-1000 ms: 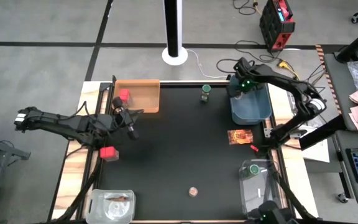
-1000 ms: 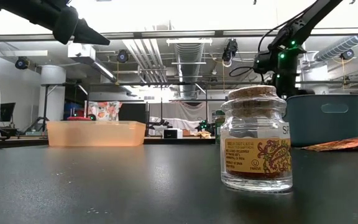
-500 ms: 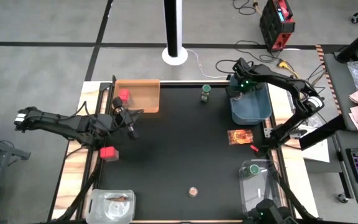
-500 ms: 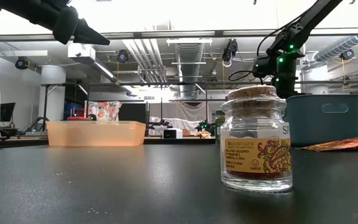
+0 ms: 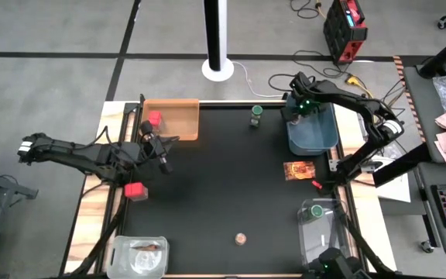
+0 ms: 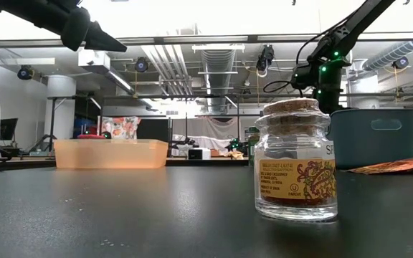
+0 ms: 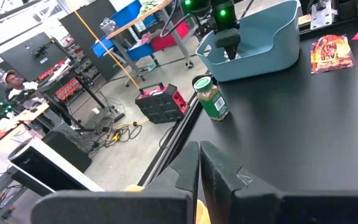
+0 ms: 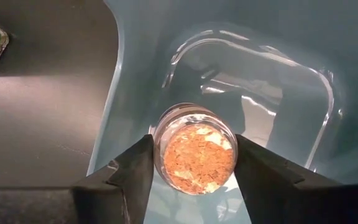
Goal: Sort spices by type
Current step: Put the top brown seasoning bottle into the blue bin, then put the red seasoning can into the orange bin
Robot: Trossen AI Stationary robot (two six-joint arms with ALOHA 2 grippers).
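Observation:
My right gripper [image 8: 194,171] is over the blue tub [image 5: 313,132] at the table's far right, shut on a tan-capped spice jar [image 8: 194,149]. My left gripper [image 5: 164,163] is shut and holds nothing, raised above the table's left side. One red cube [image 5: 136,190] sits on the table near it, and another red cube [image 5: 155,118] is in the orange tray [image 5: 178,116]. A green-capped jar [image 5: 256,116] stands at the far edge. A brown-orange packet [image 5: 299,170] lies flat near the tub. A second tan-capped jar [image 5: 241,238] stands near the front edge. My right gripper pinches the tan-capped jar between its two fingers [image 8: 135,168], one on each side of its glass wall [image 8: 159,146]. It comes from above, pointing down into the blue tub. The jar is upright. I cannot tell whether its base rests on the tub floor.
A clear container [image 5: 138,254] at the near left corner holds a packet. Another clear container [image 5: 318,232] at the near right holds a green-capped jar [image 5: 315,210]. The middle of the black table [image 5: 223,186] has free room.

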